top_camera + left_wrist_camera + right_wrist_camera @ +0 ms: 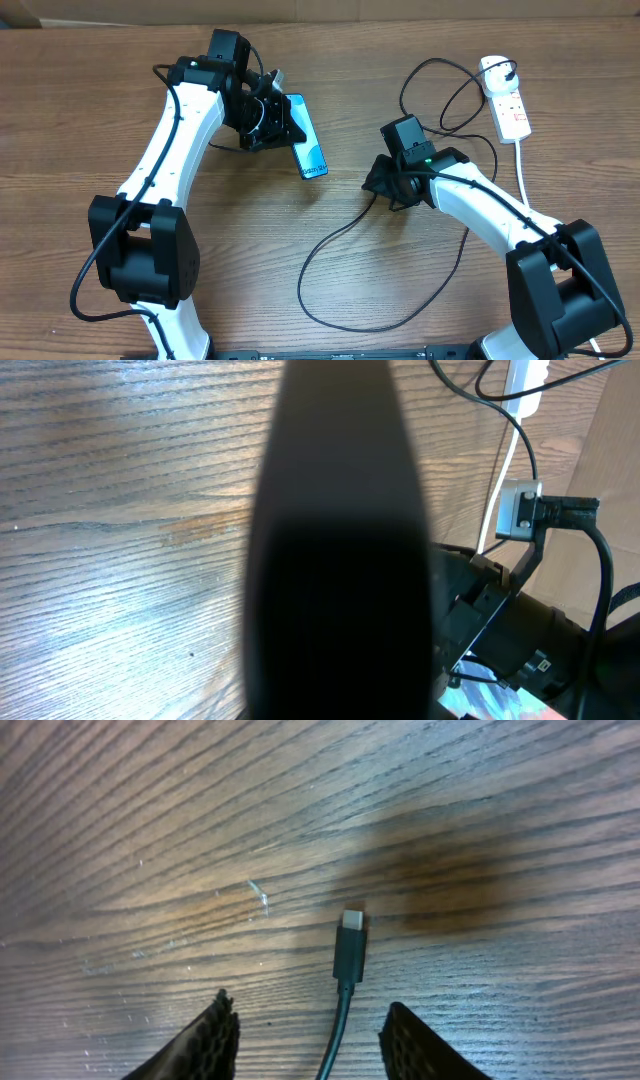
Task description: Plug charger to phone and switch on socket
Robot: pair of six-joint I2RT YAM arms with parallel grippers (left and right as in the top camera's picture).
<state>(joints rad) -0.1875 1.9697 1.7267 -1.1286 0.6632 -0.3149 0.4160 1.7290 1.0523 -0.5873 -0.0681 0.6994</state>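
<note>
Right fingers (212, 1042) apart, charger (349, 958) tip between them, on table (150, 820)

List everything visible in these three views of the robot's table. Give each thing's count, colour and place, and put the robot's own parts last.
Slim rectangular smartphone: one, blue-teal lit screen, left of centre, at the left gripper.
Long thin charger cable: one, black, looping across the table's middle and front; its connector tip lies flat on the wood.
Elongated plastic power strip: one, white with red switch marks, far right.
Thick cord: one, white, running from the strip toward the front.
Wooden table: one, brown, under everything.
Robot arms: two, white with black joints, left arm and right arm.
Left gripper: one, black, shut on the smartphone.
Right gripper: one, black, open, straddling the cable.
</note>
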